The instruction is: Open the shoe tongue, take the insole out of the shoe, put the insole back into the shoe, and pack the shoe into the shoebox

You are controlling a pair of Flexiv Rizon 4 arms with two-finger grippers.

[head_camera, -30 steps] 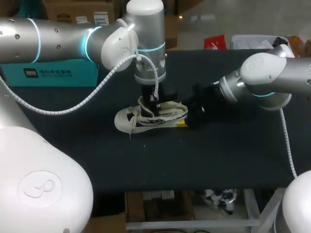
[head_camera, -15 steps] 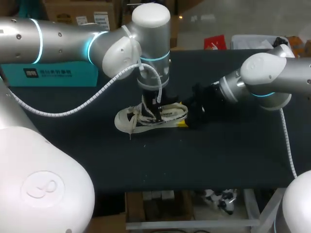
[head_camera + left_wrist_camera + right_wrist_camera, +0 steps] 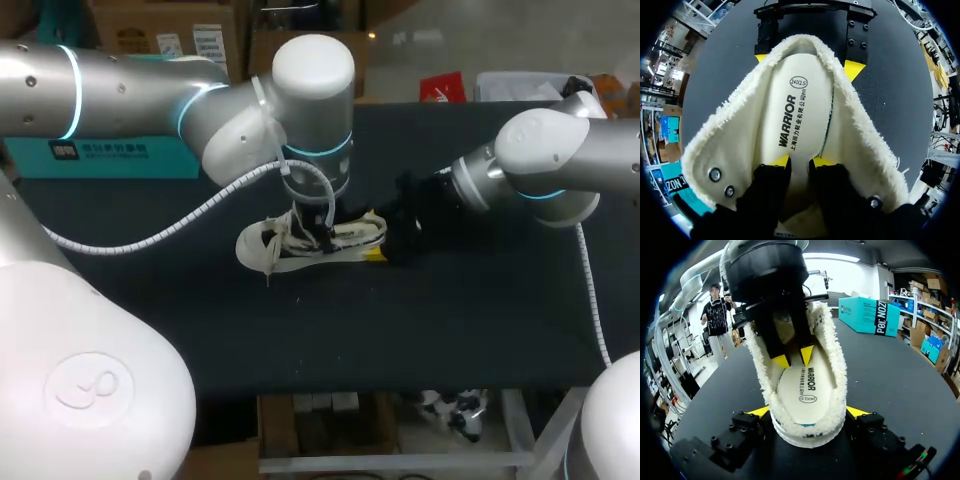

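Shoe (image 3: pixel 262 248) heel clamped between my right fingers (image 3: pixel 760 411) as anchor; left fingers (image 3: pixel 781 161), narrowly parted, rest on the insole (image 3: pixel 800 115) for the pull

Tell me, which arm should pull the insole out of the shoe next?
Probably the left. The left claw is down inside the shoe, tips right at the insole. The right claw grips the shoe's heel from outside, both sides, so it's better kept steadying.
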